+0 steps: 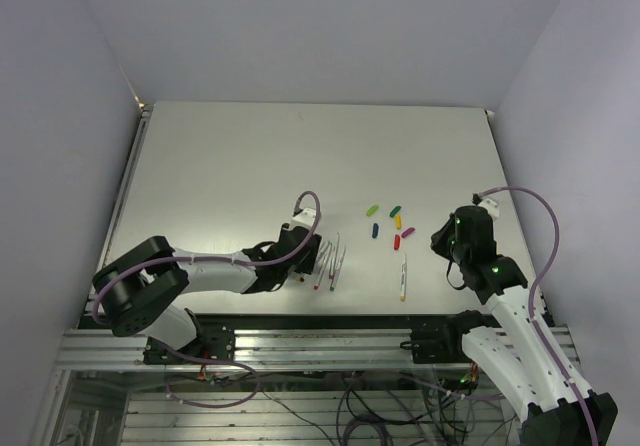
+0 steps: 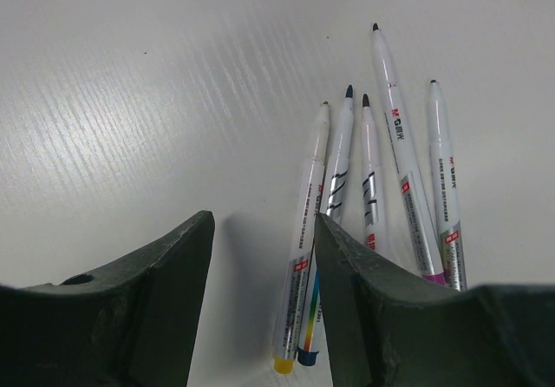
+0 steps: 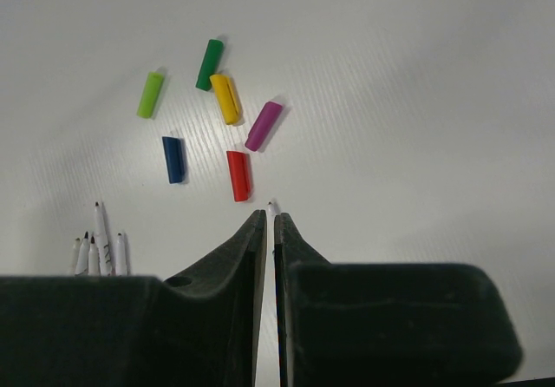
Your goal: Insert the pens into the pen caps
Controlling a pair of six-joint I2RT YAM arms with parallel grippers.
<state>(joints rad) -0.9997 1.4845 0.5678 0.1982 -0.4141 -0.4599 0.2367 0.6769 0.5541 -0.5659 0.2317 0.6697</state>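
Several white pens lie fanned on the table, tips pointing away. My left gripper stands open over their near ends. A yellow-ended pen and a blue-ended pen lie against its right finger. From above, that gripper sits just left of the pen cluster. A lone pen lies further right. The caps lie loose: light green, dark green, yellow, magenta, blue, red. My right gripper is shut, and the lone pen's tip shows just past it.
The white table has a metal rail along its left edge and an aluminium frame at the near edge. Grey walls close in the back and sides. The caps lie between the two arms.
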